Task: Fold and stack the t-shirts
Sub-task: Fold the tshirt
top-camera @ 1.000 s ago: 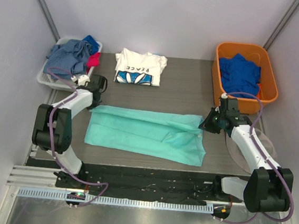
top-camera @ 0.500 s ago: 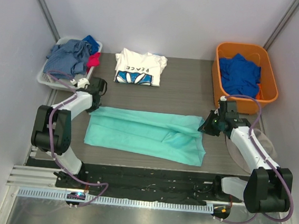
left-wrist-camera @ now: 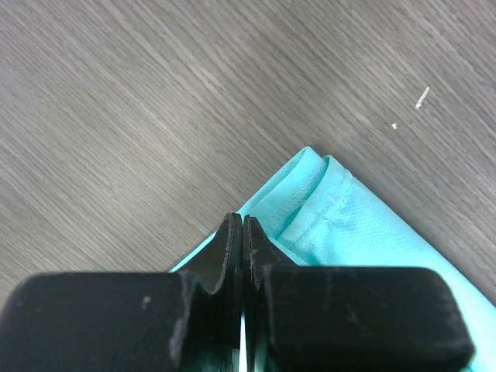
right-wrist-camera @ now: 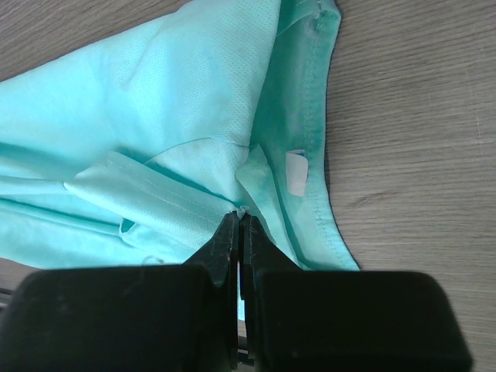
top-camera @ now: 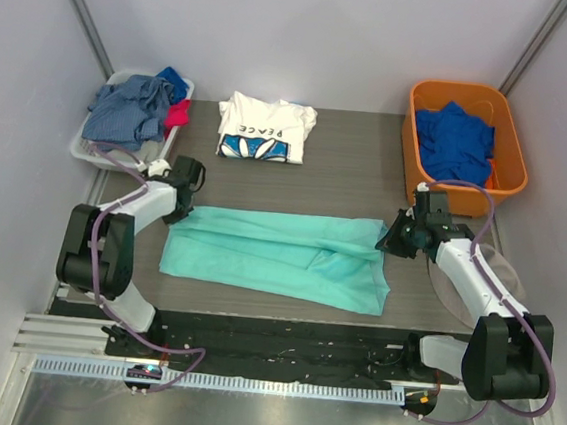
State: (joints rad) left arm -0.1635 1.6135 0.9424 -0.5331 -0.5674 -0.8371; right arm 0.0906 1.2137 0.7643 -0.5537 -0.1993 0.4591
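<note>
A mint-teal t-shirt [top-camera: 279, 257] lies folded into a long strip across the dark table [top-camera: 347, 174]. My left gripper [top-camera: 186, 203] sits at its far left corner, jaws shut on the fabric's edge [left-wrist-camera: 243, 221], and the hemmed corner [left-wrist-camera: 318, 174] sticks out past the fingertips. At the strip's far right end my right gripper [top-camera: 393, 238] is shut, pinching a fold of the teal cloth [right-wrist-camera: 239, 217] beside the neck opening with its white label [right-wrist-camera: 295, 172]. The white "PEACE" t-shirt [top-camera: 264, 128] rests folded at the back of the table, away from both grippers.
An orange bin [top-camera: 515, 154] at the back right holds a royal blue garment [top-camera: 454, 139]. A white basket [top-camera: 82, 148] at the back left holds grey-blue, blue and red clothes [top-camera: 128, 107]. A round clear plate [top-camera: 503, 279] lies under the right arm.
The left gripper has slid toward the near edge, taking the shirt's far left corner with it. The right gripper has edged slightly left. Both stayed shut.
</note>
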